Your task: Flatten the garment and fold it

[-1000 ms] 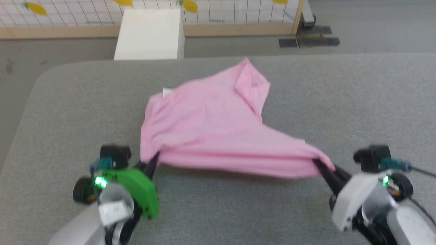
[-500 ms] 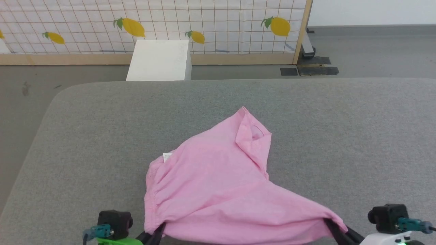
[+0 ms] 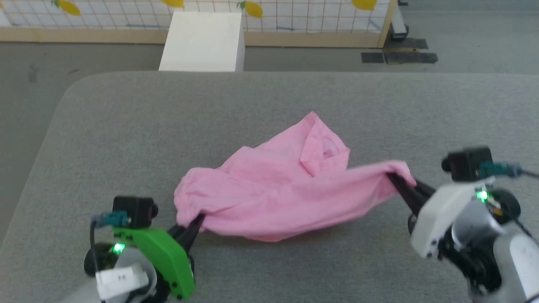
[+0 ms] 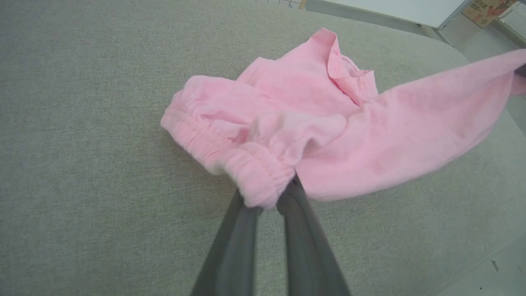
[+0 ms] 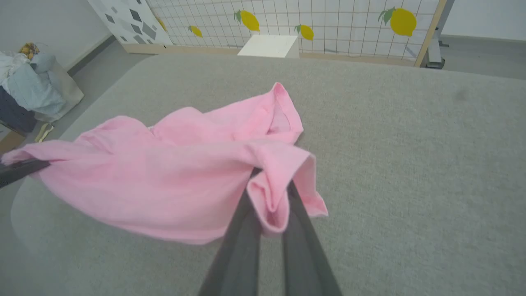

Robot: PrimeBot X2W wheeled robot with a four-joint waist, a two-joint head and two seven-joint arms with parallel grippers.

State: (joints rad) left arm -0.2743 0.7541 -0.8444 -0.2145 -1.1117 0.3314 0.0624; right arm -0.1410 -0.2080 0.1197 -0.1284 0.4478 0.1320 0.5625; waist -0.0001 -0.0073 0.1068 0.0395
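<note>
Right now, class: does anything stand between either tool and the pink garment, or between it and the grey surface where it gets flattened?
Nothing visible does. The left tool and right tool each pinch an end of the pink garment, which partly rests on the grey padded surface.
</note>
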